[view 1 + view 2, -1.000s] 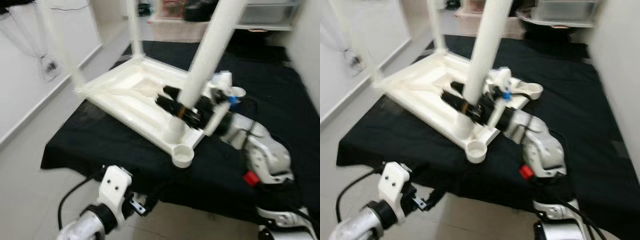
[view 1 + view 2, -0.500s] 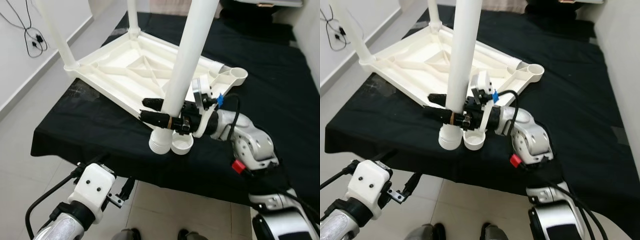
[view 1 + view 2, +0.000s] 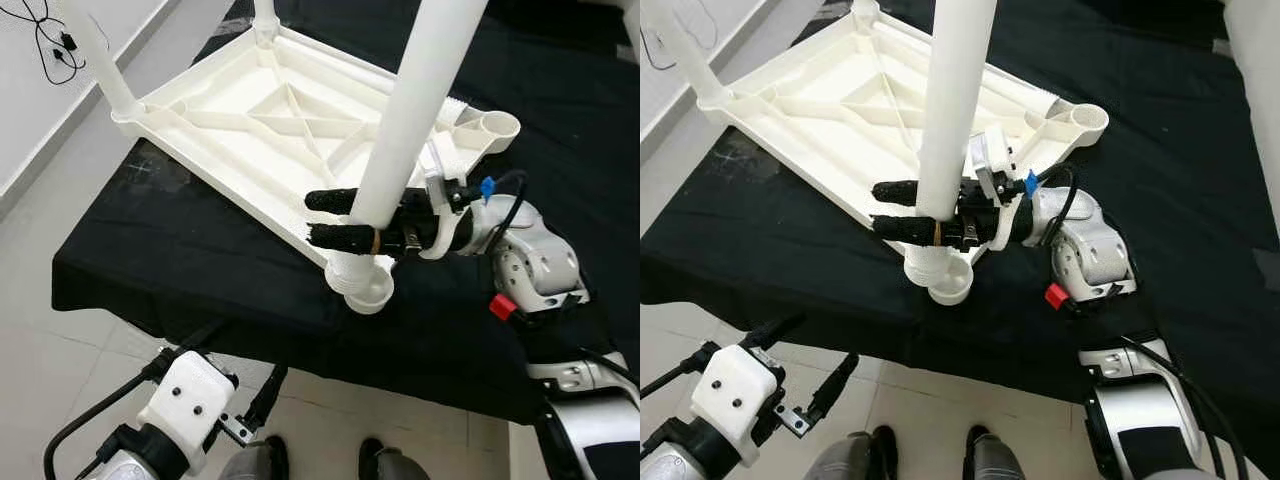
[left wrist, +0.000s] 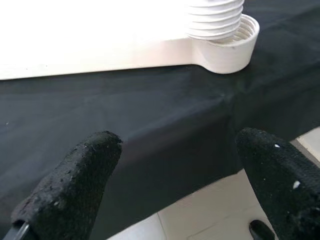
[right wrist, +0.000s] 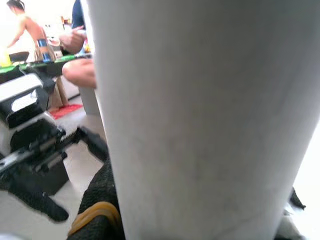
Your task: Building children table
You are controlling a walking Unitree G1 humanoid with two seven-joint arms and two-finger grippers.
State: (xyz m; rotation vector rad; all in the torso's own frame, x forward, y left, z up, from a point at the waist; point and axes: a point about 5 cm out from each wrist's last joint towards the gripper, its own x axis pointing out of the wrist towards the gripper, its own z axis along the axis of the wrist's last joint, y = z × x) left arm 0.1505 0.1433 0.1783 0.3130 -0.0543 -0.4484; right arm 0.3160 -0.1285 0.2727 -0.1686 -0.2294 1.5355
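Note:
A white plastic tabletop [image 3: 230, 130] lies upside down on a black cloth. My right gripper [image 3: 330, 219] is shut on a white table leg [image 3: 420, 100] near its lower end, one finger on each side. The leg leans slightly, and its threaded end is just above the near corner socket [image 3: 368, 290], off to one side, not yet in it. The leg [image 5: 200, 125] is very close in the right wrist view. My left gripper [image 3: 805, 355] hangs open just in front of the cloth's front edge, at about table height, holding nothing.
Two more legs [image 3: 95, 50] [image 3: 265, 15] stand in the far corners. The right corner socket [image 3: 497, 125] has no leg. The black cloth [image 3: 180, 260] drapes over the front edge above a tiled floor [image 3: 40, 360]. Two dark feet [image 3: 380, 465] show on it.
The leg's threaded end was beside the near corner socket; now it is at the socket's rim, still not in it. The camera has also shifted. My left arm stays low.

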